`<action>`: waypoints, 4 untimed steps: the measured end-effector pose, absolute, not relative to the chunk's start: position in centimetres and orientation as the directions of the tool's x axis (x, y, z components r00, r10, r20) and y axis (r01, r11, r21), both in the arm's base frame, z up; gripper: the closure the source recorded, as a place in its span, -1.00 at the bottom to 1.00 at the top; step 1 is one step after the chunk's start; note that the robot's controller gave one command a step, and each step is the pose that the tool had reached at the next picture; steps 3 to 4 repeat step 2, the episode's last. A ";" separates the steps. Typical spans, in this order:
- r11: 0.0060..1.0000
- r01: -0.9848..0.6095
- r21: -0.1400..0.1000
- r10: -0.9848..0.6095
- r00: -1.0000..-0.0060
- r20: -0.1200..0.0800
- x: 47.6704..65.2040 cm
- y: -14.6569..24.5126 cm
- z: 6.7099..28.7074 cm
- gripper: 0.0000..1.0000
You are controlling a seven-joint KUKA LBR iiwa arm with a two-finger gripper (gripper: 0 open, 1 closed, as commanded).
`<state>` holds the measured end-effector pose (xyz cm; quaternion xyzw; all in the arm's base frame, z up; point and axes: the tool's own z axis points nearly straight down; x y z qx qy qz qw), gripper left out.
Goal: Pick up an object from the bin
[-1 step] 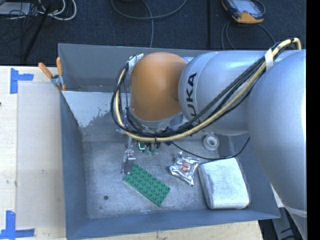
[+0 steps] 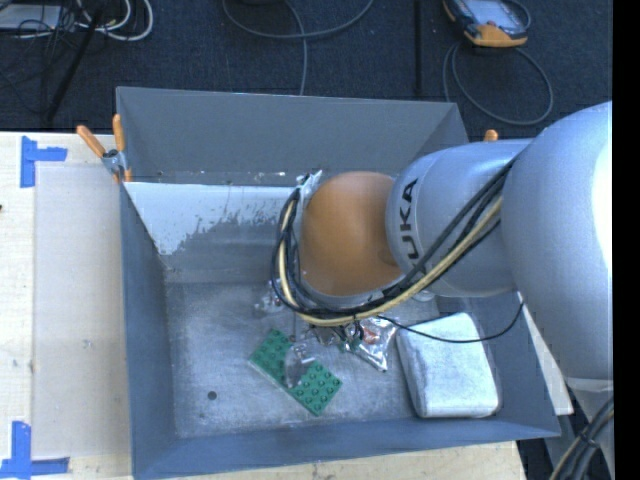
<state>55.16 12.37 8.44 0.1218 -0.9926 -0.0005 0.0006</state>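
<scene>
Your claw (image 2: 297,358) is down over the green studded plate (image 2: 318,386), likely lined up for a grab — can't tell how open it is.

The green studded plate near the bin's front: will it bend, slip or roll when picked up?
The green studded plate looks like thin, hard plastic, so probably stiff and light. It lies flat on the bin floor, so it should slide rather than roll. Its thin edges may slip.

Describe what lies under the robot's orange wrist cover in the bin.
Below it the gripper sits over a green studded plate lying on the bin floor, a crumpled silvery wrapper beside it. The floor straight beneath the cover is hidden.
</scene>
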 end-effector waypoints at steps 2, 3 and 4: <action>0.866 -0.499 -0.003 -0.499 -0.866 -0.008 54.9 10.5 25.7 1.00; 0.866 -0.499 -0.003 -0.499 -0.866 -0.008 54.9 10.5 25.7 1.00; 0.866 -0.499 -0.003 -0.499 -0.866 -0.008 54.9 10.5 25.7 1.00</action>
